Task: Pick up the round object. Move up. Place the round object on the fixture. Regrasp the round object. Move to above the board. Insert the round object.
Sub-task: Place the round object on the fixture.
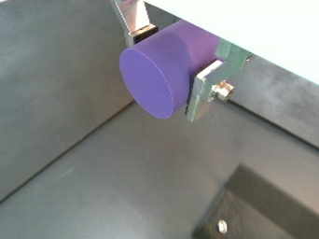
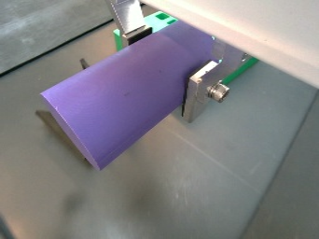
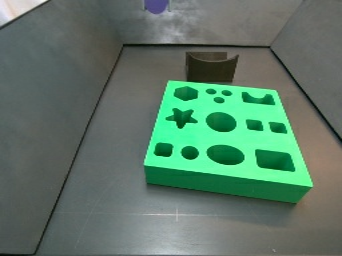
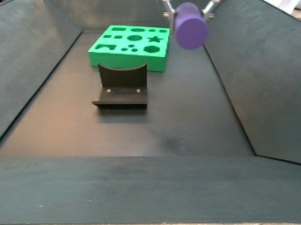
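Note:
The round object is a smooth purple cylinder peg, and the gripper is shut on it in both wrist views. The silver fingers clamp its curved side and the peg sticks out sideways. In a side view the peg hangs high in the air from the gripper, up and to the right of the green board and the dark fixture. In a side view only the peg's end shows at the top edge, above the fixture and the board.
Dark sloping walls enclose the grey floor on all sides. A dark plate with a screw lies on the floor below the gripper. Corners of the board show behind the peg.

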Motion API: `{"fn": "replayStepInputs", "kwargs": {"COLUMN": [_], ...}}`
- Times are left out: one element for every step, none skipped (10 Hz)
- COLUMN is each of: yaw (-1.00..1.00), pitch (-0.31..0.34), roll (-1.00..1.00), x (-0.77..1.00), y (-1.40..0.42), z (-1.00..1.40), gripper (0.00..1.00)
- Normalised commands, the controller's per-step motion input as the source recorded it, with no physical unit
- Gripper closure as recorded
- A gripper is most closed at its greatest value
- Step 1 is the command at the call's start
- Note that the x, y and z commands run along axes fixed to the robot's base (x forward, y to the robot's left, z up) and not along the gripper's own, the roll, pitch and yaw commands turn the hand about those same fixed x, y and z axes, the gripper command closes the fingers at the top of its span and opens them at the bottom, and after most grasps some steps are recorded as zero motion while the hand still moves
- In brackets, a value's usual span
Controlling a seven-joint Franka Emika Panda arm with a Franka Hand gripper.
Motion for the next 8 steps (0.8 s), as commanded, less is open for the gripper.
{"fn": "replayStepInputs", "kwargs": {"yaw": [0.01, 0.02, 0.02, 0.02, 0.03, 0.03, 0.03, 0.13], "pitch": [0.145, 0.15, 0.154, 0.16, 0.163, 0.162, 0.158, -0.051], "roll": [0.07, 0.08, 0.09, 0.1, 0.11, 0.11, 0.12, -1.0], "x": [1.0, 1.0, 1.0, 1.0, 1.0, 1.0, 1.0, 1.0], "y": [-0.32, -0.28, -0.24, -0.2, -0.16, -0.13, -0.1, 0.25], "z": [-0.05, -0.04, -0.04, -0.03, -0.02, -0.02, -0.02, 0.16], "gripper": [1.0, 1.0, 1.0, 1.0, 1.0, 1.0, 1.0, 1.0]}}
